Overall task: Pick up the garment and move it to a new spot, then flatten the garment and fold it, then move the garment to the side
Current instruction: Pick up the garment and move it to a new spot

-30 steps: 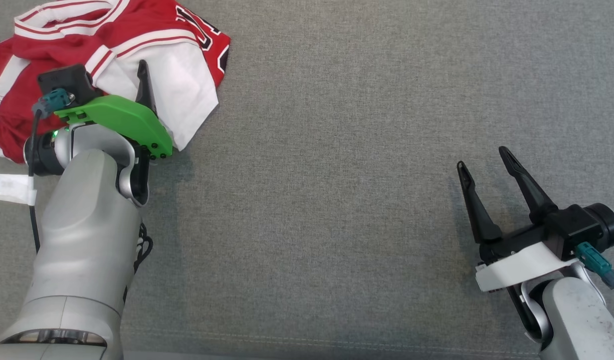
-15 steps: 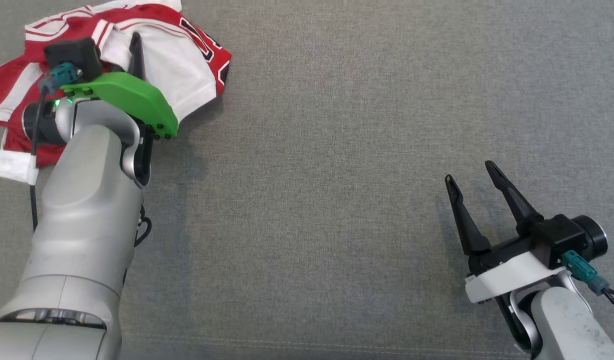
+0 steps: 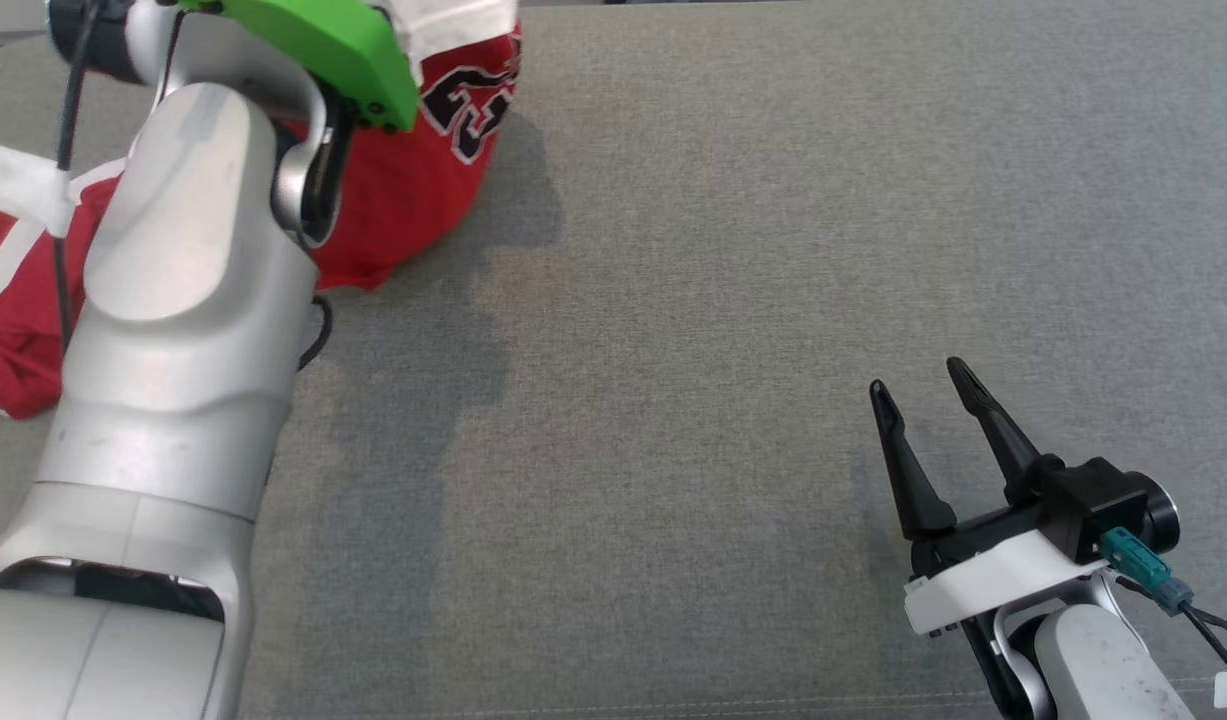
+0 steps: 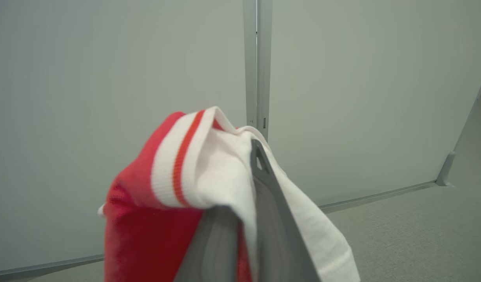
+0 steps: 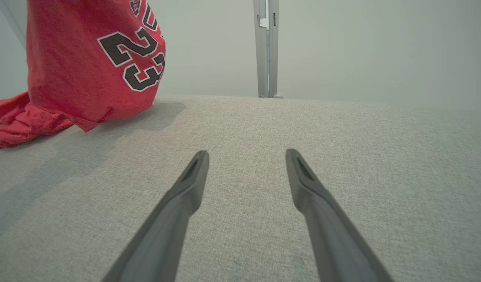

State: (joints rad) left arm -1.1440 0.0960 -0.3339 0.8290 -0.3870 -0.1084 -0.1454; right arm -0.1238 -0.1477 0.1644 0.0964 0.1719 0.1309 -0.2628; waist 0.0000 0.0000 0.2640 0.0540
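We judge step one in hand: left gripper (image 4: 253, 164) pinches the white-and-red trim of the garment (image 3: 413, 190), which hangs at the far left with its lower folds trailing on the grey surface (image 3: 723, 300), right gripper (image 3: 918, 378) spread and empty; next we need a carry to a fresh spot

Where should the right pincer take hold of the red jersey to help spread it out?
Probably the loose lower edge of the jersey, at the corner under the number 23, coming from the robot's right, low along the grey surface. The left pincer holds its white-trimmed top, so that edge hangs slack, facing the open right pincer.
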